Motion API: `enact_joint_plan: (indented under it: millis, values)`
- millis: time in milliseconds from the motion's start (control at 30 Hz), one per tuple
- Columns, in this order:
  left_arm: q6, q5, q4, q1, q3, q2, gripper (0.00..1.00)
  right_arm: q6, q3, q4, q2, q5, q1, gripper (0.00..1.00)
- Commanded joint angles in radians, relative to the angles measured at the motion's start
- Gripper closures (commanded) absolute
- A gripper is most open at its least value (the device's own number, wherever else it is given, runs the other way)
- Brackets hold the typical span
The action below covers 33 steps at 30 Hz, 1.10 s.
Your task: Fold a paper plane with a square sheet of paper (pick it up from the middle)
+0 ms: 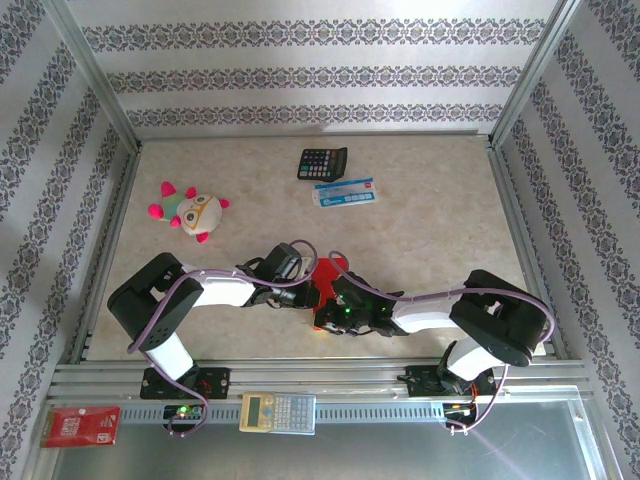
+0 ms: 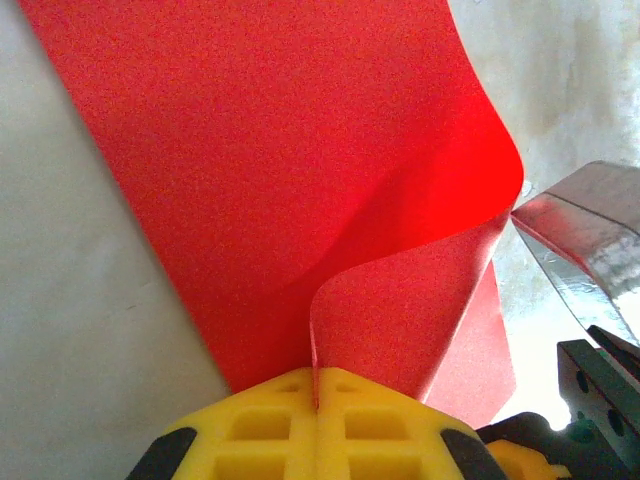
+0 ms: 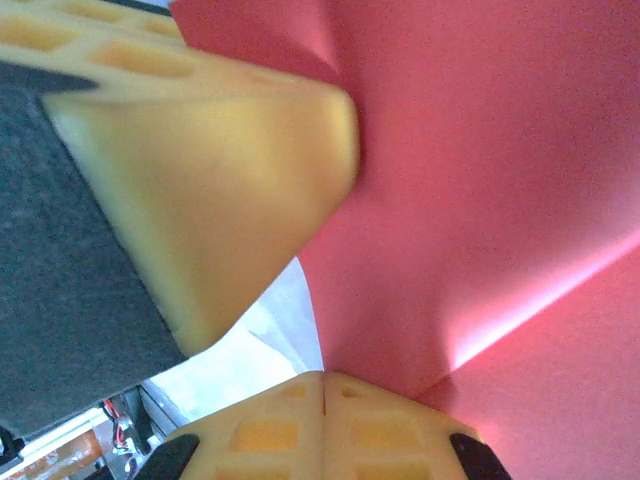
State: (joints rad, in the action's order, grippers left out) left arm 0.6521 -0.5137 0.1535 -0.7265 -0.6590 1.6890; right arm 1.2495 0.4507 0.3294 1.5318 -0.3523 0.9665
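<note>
paper (image 1: 325, 283) — over beige marbled table (image 1: 430, 230), patterned walls (image 1: 320, 70)

Red paper (image 1: 326, 285) lower centre of top view, plain, unmarked. Mostly flat on table, one edge curled up & over, soft bend.

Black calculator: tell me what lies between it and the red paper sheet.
A blue-and-white packet, close by the calculator; then bare table down to the sheet, in the top view.
</note>
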Motion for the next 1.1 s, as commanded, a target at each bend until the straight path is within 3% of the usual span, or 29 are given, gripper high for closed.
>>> enact_joint_plan:
  millis: [0, 533, 1067]
  values:
    - [-0.023, 0.153, -0.177, -0.024, 0.052, 0.118, 1.00, -0.032, 0.023, -0.054, -0.016, -0.007, 0.009, 0.95]
    - [-0.024, 0.161, -0.187, -0.024, 0.050, 0.118, 1.00, -0.005, 0.018, -0.042, 0.049, -0.034, 0.043, 0.96]
    - [-0.027, 0.167, -0.197, -0.024, 0.048, 0.119, 1.00, -0.015, 0.009, -0.058, 0.002, -0.050, 0.055, 0.98]
